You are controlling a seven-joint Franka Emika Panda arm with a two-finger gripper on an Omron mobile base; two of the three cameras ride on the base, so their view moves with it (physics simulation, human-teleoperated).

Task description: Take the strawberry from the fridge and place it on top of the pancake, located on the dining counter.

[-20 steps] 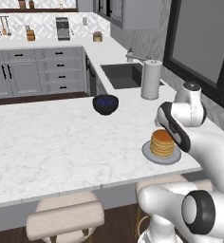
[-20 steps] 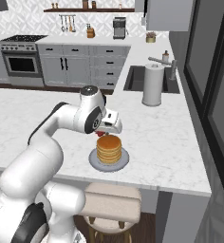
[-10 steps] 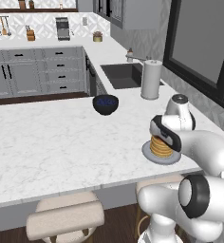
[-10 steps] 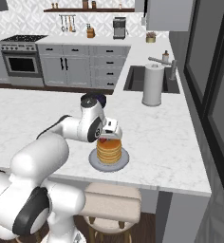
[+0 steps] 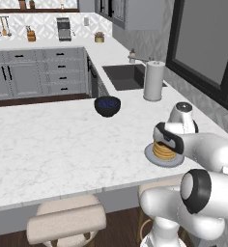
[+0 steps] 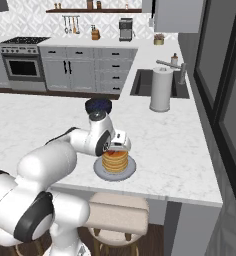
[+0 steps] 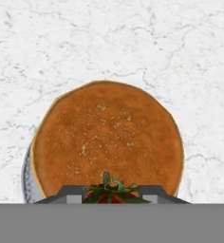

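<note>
A stack of golden pancake [image 5: 164, 150] [image 6: 114, 160] [image 7: 109, 137] lies on a grey plate [image 5: 149, 157] [image 6: 130, 172] near the front edge of the white marble dining counter [image 5: 63, 144] [image 6: 180, 145]. My gripper [image 5: 165, 143] [image 6: 117, 148] [image 7: 111, 192] hangs just over the stack, pointing down. In the hand view the red strawberry [image 7: 109, 194] with its green leaves sits between the two fingertips, over the near rim of the pancake. The jaws stand close on the fruit. The fridge is out of view.
A dark bowl [image 5: 107, 105] [image 6: 98, 105] stands farther back on the counter. A paper towel roll [image 5: 153, 80] [image 6: 161, 89] rises beside the sink [image 5: 123, 77] [image 6: 145, 82]. Padded stools [image 5: 67, 219] [image 6: 117, 215] stand below the counter's front edge.
The hand has come down from above and behind the pancake stack to just over its top, with the strawberry still in it.
</note>
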